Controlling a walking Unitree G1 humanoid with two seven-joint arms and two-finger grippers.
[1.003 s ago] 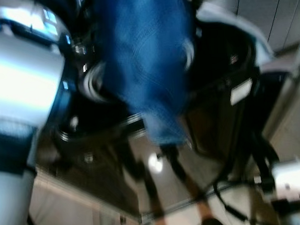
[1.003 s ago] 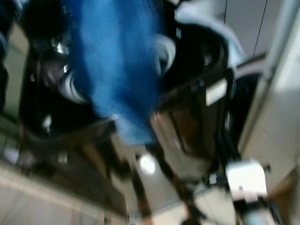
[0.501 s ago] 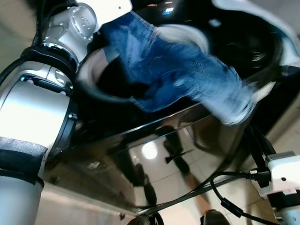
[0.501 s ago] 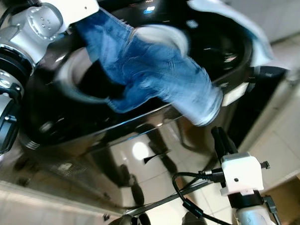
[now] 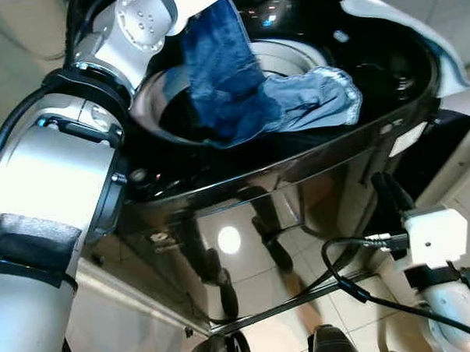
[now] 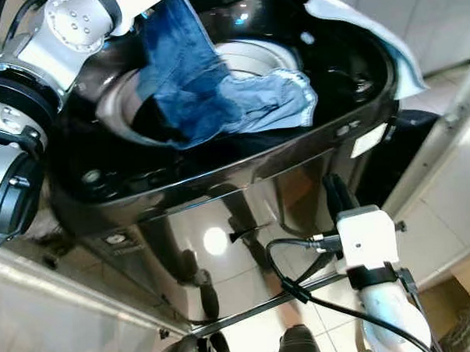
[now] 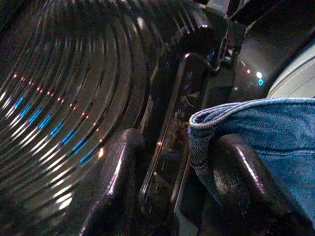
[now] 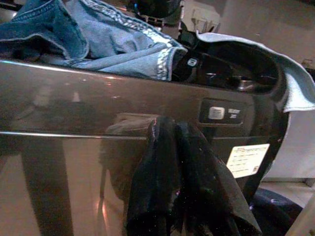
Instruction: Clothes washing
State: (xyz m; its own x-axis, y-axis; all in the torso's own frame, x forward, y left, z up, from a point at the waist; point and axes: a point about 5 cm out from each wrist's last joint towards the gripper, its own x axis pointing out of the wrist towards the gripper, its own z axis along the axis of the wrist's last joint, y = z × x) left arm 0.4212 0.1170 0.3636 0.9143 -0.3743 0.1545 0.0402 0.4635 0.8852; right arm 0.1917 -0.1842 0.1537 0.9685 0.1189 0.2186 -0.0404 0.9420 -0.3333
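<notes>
The left gripper (image 7: 172, 182), jaws parted around the jeans (image 5: 239, 98), dangles them into the washing machine's drum (image 5: 288, 57), so releasing now would let them drop in.

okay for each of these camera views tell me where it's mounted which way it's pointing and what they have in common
Eye views: on the head, looking down at the washing machine, jeans over its drum; left arm and right arm show.
Left wrist: along its open fingers, jeans edge between.
Right wrist: along closed fingers at the washer's front.
Shared: jeans and washer.
</notes>
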